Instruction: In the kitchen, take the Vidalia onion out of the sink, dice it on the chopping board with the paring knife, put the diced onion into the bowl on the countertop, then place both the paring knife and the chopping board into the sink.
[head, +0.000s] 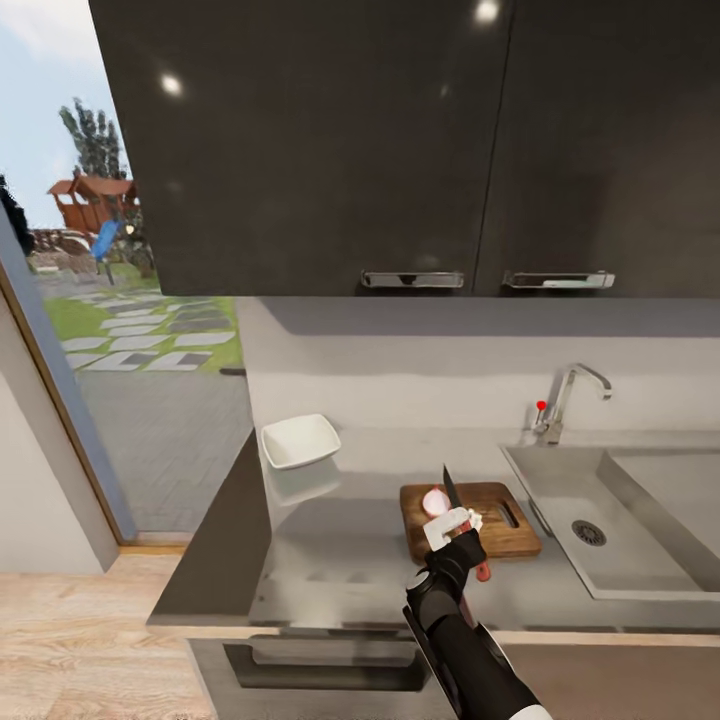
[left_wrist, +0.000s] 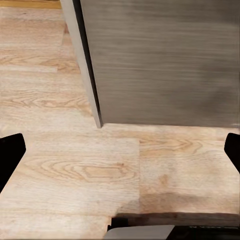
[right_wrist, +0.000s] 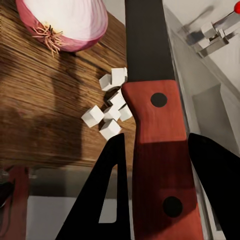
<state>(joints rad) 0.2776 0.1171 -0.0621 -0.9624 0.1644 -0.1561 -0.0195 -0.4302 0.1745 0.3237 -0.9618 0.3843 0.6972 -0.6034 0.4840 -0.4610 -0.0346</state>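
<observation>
Home kitchen, grey steel countertop (head: 340, 560) with sink (head: 640, 530) and chrome tap (head: 565, 400) at right, dark wall cabinets (head: 400, 140) above, wood floor (head: 70, 640), garden through glass at left.

The board (right_wrist: 45, 110) is brown wood with lines in it. The worktop (head: 340, 560) and sink (head: 640, 560) are shiny grey metal. The bowl (head: 300, 441) is smooth white. The floor (left_wrist: 75, 170) is pale wood

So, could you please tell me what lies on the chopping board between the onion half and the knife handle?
In the right wrist view, a small cluster of white onion dice lies on the chopping board, between the onion half and the knife handle.
</observation>
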